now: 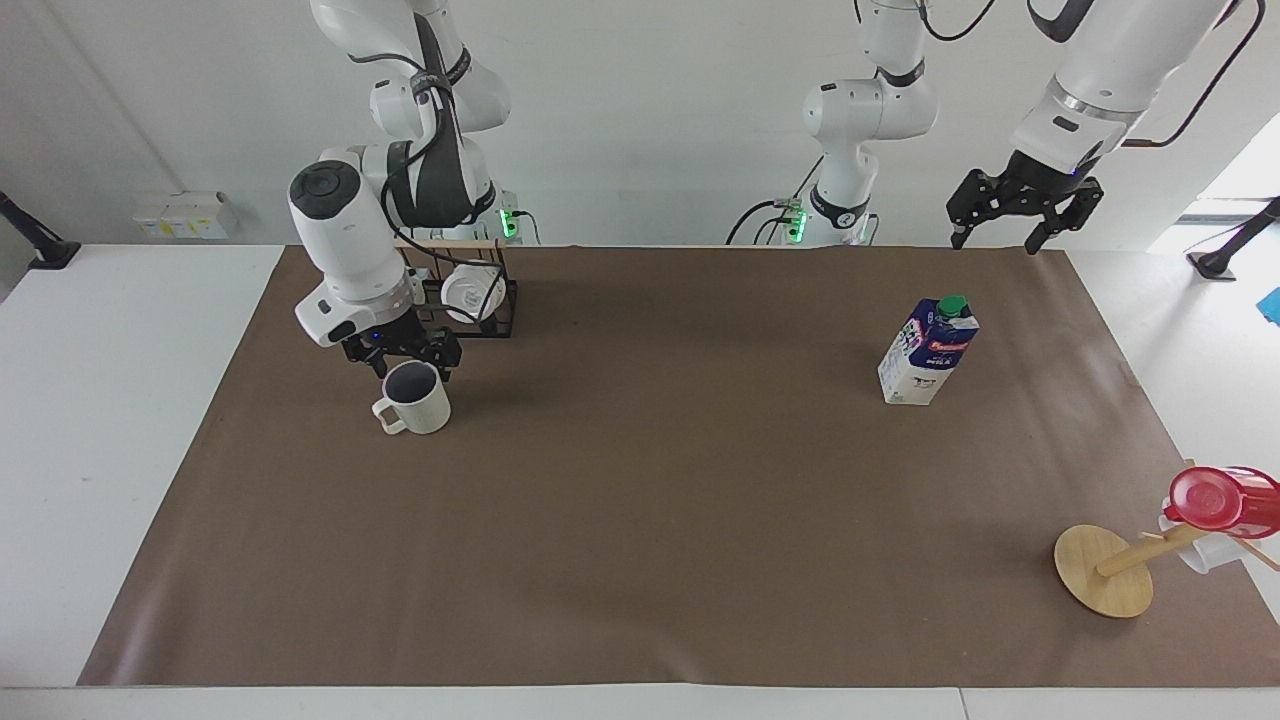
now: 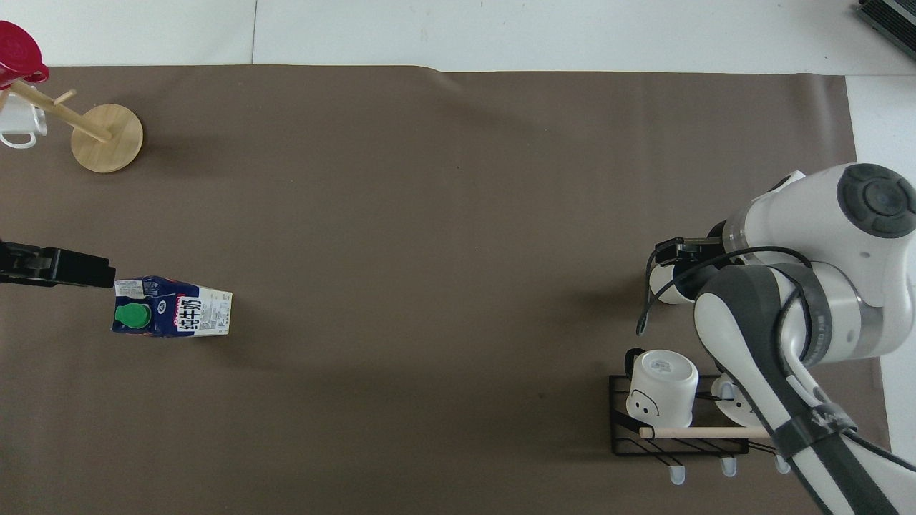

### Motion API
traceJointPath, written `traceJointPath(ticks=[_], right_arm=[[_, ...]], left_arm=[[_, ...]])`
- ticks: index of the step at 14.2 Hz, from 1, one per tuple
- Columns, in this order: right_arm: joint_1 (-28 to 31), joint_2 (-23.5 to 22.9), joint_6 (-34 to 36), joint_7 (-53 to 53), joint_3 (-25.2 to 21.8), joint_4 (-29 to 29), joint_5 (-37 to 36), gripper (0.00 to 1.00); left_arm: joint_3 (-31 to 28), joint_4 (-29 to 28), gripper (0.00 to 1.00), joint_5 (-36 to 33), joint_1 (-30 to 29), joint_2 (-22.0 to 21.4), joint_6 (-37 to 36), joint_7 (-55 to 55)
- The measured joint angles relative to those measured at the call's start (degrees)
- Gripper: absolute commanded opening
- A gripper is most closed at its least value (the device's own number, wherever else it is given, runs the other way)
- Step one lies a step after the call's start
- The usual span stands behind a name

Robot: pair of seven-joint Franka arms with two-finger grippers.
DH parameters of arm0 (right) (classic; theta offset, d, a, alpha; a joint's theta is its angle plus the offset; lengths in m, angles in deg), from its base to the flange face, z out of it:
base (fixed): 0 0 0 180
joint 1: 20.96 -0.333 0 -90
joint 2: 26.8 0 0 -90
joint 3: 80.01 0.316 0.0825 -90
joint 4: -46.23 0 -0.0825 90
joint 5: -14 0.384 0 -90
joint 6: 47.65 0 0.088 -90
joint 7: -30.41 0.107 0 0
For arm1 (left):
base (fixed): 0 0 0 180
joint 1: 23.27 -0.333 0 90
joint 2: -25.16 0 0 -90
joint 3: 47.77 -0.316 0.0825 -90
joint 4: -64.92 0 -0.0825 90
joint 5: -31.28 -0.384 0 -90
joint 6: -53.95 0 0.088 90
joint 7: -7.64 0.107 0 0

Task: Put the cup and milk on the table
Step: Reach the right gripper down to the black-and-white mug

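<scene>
The cream-white cup (image 1: 420, 405) stands upright on the brown sheet (image 1: 650, 480) of the table (image 1: 120, 330), toward the right arm's end. My right gripper (image 1: 410, 368) is low by the cup's rim, open; I cannot tell if its fingers touch the cup. In the overhead view the right arm hides most of the cup (image 2: 662, 292). The milk (image 1: 928, 350) stands upright toward the left arm's end; it also shows in the overhead view (image 2: 172, 317). My left gripper (image 1: 1020, 222) waits open and empty, up in the air beside the milk.
A black wire rack (image 1: 497, 318) with two glossy white mugs stands just nearer to the robots than the cup. An upright wooden mug tree (image 1: 1105, 570) with a red transparent cup (image 1: 1220, 500) stands farther from the robots than the milk.
</scene>
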Motion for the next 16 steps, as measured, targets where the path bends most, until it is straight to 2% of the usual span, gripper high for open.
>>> traceJointPath(ticks=[5, 11, 12, 13, 15, 16], right_arm=[[0.01, -1.77, -4.44, 0.10, -0.02, 3.25, 0.00, 1.00], [0.09, -3.64, -7.73, 0.22, -0.04, 4.43, 0.00, 1.00], [0.15, -3.66, -7.74, 0.23, -0.06, 4.46, 0.00, 0.90], [0.18, -3.66, -7.75, 0.23, -0.06, 4.46, 0.00, 0.72], [0.22, -3.66, -7.75, 0.25, -0.07, 4.46, 0.01, 0.26], [0.24, -3.66, -7.75, 0.25, -0.09, 4.46, 0.01, 0.07]], left_arm=[[0.00, 0.00, 1.00, 0.00, 0.00, 0.00, 0.00, 0.00], [0.00, 0.00, 1.00, 0.00, 0.00, 0.00, 0.00, 0.00], [0.00, 0.00, 1.00, 0.00, 0.00, 0.00, 0.00, 0.00], [0.00, 0.00, 1.00, 0.00, 0.00, 0.00, 0.00, 0.00], [0.00, 0.00, 1.00, 0.00, 0.00, 0.00, 0.00, 0.00], [0.00, 0.00, 1.00, 0.00, 0.00, 0.00, 0.00, 0.00]])
